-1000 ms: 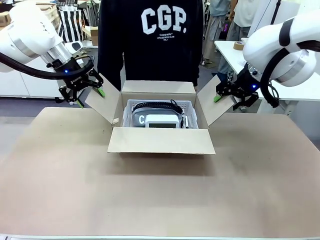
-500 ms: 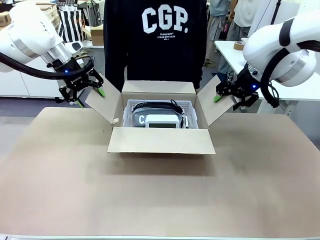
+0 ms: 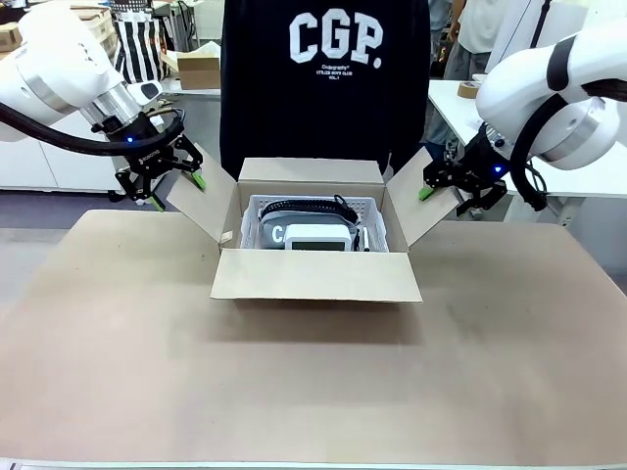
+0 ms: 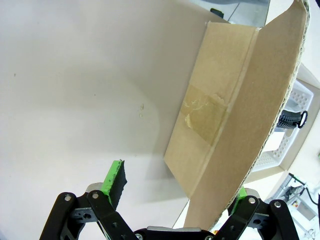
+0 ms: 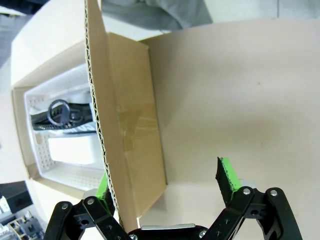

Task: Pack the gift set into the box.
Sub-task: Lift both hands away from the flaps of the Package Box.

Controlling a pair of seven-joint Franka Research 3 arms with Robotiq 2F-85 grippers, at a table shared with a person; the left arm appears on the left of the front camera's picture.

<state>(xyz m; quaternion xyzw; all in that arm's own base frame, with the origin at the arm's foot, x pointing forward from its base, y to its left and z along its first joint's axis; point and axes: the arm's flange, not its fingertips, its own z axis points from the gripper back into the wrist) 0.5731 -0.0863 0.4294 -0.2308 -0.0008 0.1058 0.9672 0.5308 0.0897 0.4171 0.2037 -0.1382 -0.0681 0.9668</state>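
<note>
One flat grey-white, black-edged gift set (image 3: 313, 238) lies inside the open brown cardboard box (image 3: 313, 277). Fingers spread, the left gripper (image 3: 179, 193) straddles the left flap (image 3: 203, 208) and the right gripper (image 3: 443, 201) the right flap (image 3: 411, 211); probably best to fold both inward evenly.

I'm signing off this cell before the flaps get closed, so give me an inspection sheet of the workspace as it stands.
Surface: table under a plain brown covering, with faint marks.
Job's things: box at centre with all four flaps open; the gift set lies inside it in a white perforated tray, next to a black strap.
Clutter: nothing seen.
Grippers: left gripper has its jaws open astride the left flap; right gripper has its jaws open astride the right flap.
Cables: a black cable runs along the left arm, hanging above the table.
Surroundings: a person stands just behind the box; a small carton and a tape roll sit farther back.
</note>
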